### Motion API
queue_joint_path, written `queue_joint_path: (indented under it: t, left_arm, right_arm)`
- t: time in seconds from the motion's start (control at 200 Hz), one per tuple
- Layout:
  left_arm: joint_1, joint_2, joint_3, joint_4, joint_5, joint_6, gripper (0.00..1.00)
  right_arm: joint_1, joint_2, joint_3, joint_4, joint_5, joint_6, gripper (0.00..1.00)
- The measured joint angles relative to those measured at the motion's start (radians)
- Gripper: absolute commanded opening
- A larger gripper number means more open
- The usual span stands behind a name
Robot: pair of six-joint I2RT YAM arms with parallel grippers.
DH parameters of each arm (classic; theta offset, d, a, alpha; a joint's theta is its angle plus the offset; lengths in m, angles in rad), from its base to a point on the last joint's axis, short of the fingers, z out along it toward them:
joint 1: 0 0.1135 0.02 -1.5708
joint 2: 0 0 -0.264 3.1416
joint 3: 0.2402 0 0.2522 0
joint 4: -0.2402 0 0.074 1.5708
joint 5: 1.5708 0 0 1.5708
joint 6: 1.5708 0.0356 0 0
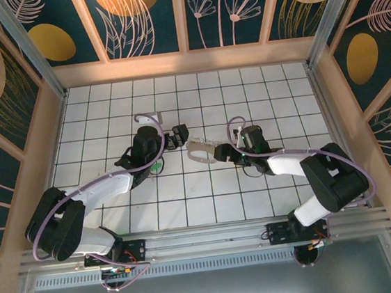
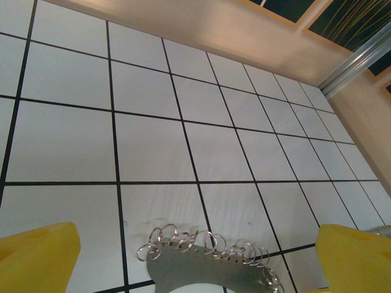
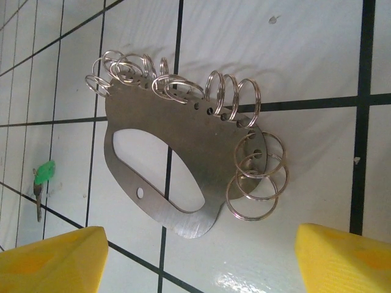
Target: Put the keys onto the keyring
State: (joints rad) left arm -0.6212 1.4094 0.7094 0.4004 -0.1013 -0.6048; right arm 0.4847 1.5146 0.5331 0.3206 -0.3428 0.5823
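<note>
Keyring (image 1: 199,150) lies flat on the desk (image 1: 245,85), mid-field between the two arms.

- Top view: it sits at 9 o'clock from the right pincer (image 3: 198,244), just beside the tips. The left pincer (image 1: 180,136) is at about 10 o'clock from the ring, near but not touching.
- Right wrist view: the plate lies at 12 o'clock from the jaw gap and touches neither yellow finger. Its long axis runs roughly 10-to-4 across the gap. The edge lined with split rings is on the far side; the plain cut-out handle is nearest the jaws.
- Right pincer: jaws wide apart, nothing held.
- Left pincer: jaws as wide as they go, nothing held. In its own view the ringed edge sits low at 6 o'clock, between the fingers.
- Green-headed key (image 3: 44,174) is on the desk well apart from the plate, at about 8 o'clock from it in the top view, close to the left wrist. I can't make out any other keys.

My read: the right arm is nearer the ring and lined up on the handle side, so it takes the ring. The left arm is nearer the key and would go for it, towards 7 o'clock.
</note>
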Motion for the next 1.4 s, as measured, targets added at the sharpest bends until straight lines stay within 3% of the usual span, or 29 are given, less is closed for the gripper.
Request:
queue_joint_path:
  t: [1.401]
  left_arm:
    - [0.000, 0.021, 0.000, 0.015, 0.026, 0.001, 0.99]
  right_arm:
    - [-0.008, 0.140, 0.143, 0.015, 0.004, -0.027, 0.78]
